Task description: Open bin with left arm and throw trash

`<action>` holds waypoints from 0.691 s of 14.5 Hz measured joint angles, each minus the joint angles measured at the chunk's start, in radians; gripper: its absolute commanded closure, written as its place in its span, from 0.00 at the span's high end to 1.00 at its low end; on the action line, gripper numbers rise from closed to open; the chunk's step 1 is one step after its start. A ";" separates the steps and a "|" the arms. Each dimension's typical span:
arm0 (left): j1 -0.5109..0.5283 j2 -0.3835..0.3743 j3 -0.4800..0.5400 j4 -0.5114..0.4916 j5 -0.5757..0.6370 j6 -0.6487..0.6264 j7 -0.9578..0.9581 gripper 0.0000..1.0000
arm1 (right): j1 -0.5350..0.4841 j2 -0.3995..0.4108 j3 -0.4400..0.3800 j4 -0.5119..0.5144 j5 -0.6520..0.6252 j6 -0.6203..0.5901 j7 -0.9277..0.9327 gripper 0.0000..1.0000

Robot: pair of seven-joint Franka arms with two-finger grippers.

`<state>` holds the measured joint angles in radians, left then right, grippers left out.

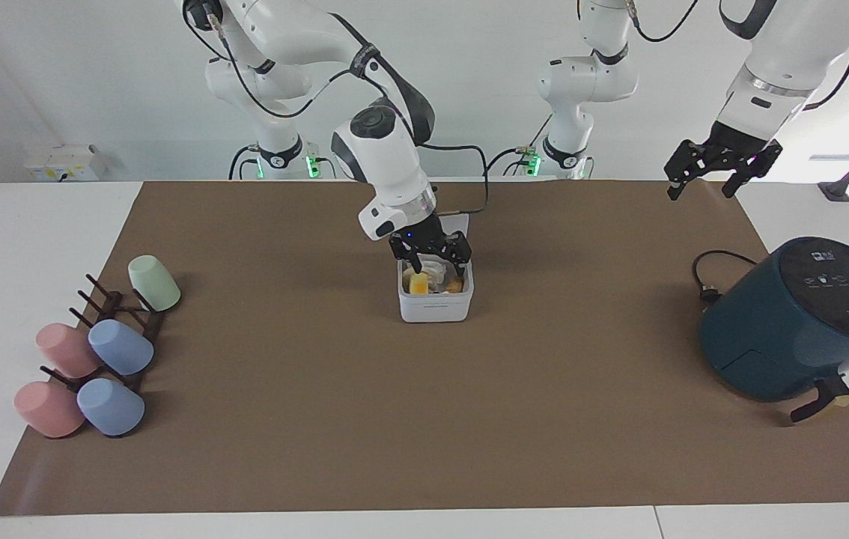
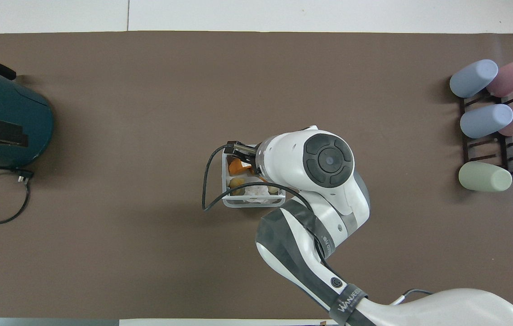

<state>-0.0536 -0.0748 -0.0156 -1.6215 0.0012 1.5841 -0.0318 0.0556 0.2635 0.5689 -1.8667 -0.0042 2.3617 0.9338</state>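
Two white robot arms work at a table covered by a brown mat (image 1: 320, 412). Clock directions here are read on the facing view, with the bin at the centre of the dial and twelve o'clock pointing toward the robots.

The bin (image 1: 436, 305), a small white square box, sits at the middle of the mat. Its lid (image 1: 460, 219) is up, standing at the bin's twelve o'clock edge and mostly hidden by the arm in front of it.

The right gripper (image 1: 430, 258) hangs just over the bin's mouth. Its fingers are spread wide and hold nothing. Below it, inside the bin, lie a yellow chunk (image 1: 418, 284), an orange piece (image 2: 235, 166) and some crumpled white paper (image 2: 256, 190). No scraps can be seen on the mat around the bin.

The left gripper (image 1: 720, 166) waits up in the air at about two o'clock, over the mat's corner at the left arm's end. Its fingers are also spread, and it is empty.

A dark teal air fryer (image 1: 791, 322) with a black cord stands at about four o'clock, well apart from the bin. At about eight o'clock a dark rack holds pastel cups (image 1: 95, 352) lying on their sides.

The task looks nearly finished. The bin is open, the trash is inside and the grip on it has been let go. What seems to be left is for the right arm to lift clear of the bin. Whether the lid should then be shut is not stated in the task.
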 measured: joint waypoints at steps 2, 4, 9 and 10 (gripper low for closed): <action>0.001 -0.001 0.000 0.001 0.000 -0.001 0.000 1.00 | -0.009 -0.019 -0.044 0.078 -0.026 -0.148 -0.099 1.00; 0.001 -0.001 0.000 0.001 0.000 -0.006 0.000 1.00 | -0.033 -0.056 -0.127 0.121 -0.027 -0.269 -0.296 1.00; 0.001 -0.001 0.000 0.000 0.000 -0.008 0.000 1.00 | -0.083 -0.161 -0.362 0.140 -0.023 -0.491 -0.704 1.00; 0.001 -0.001 0.000 0.000 0.000 -0.008 0.000 1.00 | -0.085 -0.186 -0.402 0.141 -0.024 -0.533 -0.748 1.00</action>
<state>-0.0525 -0.0756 -0.0157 -1.6217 0.0011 1.5764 -0.0316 -0.0293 0.0776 0.1669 -1.7257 -0.0286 1.8285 0.1854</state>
